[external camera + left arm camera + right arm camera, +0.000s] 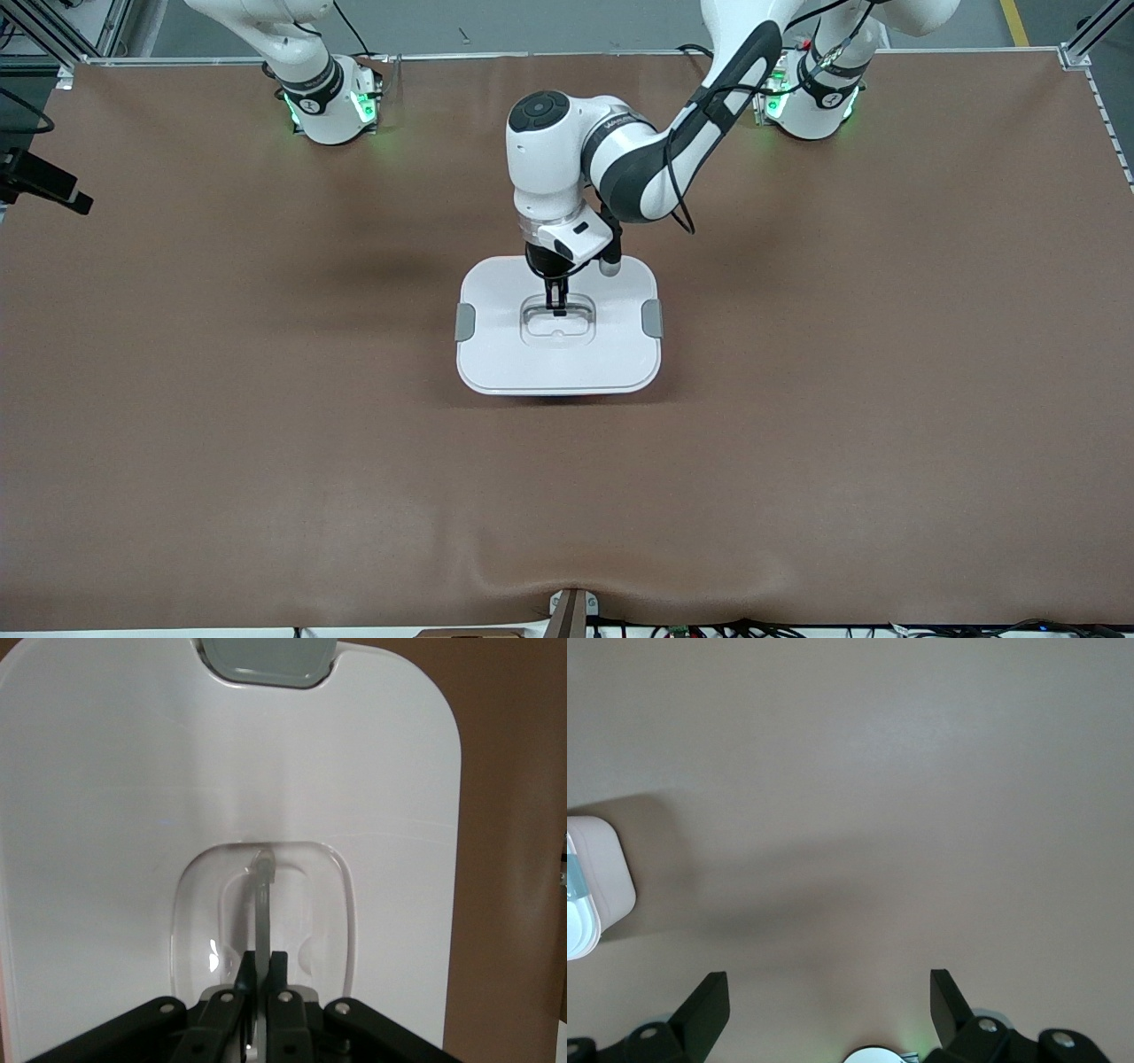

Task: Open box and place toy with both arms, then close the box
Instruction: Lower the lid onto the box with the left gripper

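You have the brown desk (266, 425) spread wide under both arms, with the box (496, 354) sitting near its middle, about midway between the two ends. The box's white lid (611, 346) is on, and a grey clip (465, 322) shows at the edge toward the right arm's end, another grey clip (652, 318) at the edge toward the left arm's end. The toy does not show in any view.

Your left arm (673, 159) reaches from its base down over the middle of the lid. Your right arm (306, 80) waits high up, away from its own base, with its lower links and gripper showing from the front.

The left gripper (556, 302) is down in the lid's recessed clear handle (263, 895), its fingers (282, 979) pinched together on the thin handle bar, which stands upright between them in the left wrist view.

The right gripper (829, 997) hangs over bare desk with its fingers spread wide and nothing between them; a corner of the box shows at the edge of its wrist view.
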Robot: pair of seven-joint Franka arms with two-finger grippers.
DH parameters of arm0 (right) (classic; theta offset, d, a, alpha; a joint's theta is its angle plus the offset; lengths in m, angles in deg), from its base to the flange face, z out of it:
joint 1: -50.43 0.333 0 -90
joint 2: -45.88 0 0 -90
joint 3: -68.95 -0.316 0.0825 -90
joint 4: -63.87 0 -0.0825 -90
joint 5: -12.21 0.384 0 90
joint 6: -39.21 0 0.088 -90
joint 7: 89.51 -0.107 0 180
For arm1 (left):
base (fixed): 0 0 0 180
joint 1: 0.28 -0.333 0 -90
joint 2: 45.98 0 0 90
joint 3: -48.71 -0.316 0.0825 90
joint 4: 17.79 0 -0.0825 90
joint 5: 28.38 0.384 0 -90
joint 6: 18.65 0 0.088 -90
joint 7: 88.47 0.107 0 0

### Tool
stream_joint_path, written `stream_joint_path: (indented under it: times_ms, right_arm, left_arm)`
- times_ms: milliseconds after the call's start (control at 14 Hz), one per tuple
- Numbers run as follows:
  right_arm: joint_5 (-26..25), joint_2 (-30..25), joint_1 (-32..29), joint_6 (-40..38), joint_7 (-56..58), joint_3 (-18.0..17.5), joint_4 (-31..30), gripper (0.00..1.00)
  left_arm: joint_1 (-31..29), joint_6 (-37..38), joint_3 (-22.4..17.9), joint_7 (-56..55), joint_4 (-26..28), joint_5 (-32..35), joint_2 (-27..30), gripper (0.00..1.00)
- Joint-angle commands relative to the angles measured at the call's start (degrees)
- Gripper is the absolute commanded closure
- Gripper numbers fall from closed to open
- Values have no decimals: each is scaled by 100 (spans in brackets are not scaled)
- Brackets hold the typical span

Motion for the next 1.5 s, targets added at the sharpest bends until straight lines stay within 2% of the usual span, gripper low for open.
stream_joint_path:
  times_ms: [0, 356, 1425]
  right_arm:
    - [69, 56, 149, -91, -59, 16, 125, 0]
    - [69, 56, 325, -100, -95, 16, 116, 0]
    - [61, 56, 307, -100, -95, 16, 116, 0]
  left_arm:
    - [43, -35, -22, -153, -163, 171, -91, 100]
    - [43, -35, -22, -153, -145, 180, -117, 100]
    - [131, -8, -31, -487, -31, 180, -91, 100]
